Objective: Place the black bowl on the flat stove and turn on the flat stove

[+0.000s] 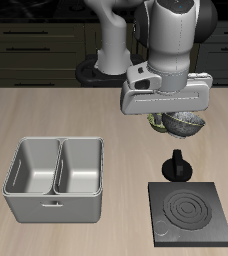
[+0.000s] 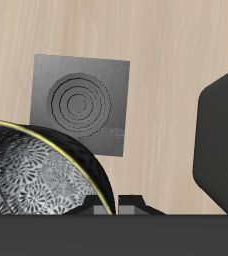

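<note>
Gripper [image 1: 172,122], fingers closed on the black bowl's [image 1: 184,123] rim, carries it clear above the table, with the flat stove [image 1: 191,211] below, nearer the front edge.

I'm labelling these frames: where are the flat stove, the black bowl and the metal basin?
flat stove [image 1: 190,212], exterior view, on its burner rings.
black bowl [image 2: 26,185], wrist view, on its speckled inside.
metal basin [image 1: 54,204], exterior view, on its front wall.

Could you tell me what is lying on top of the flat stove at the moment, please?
Nothing rests on the flat stove: its ring marks are bare in both views. The black bowl hangs above the table in the pincer, farther back.
</note>
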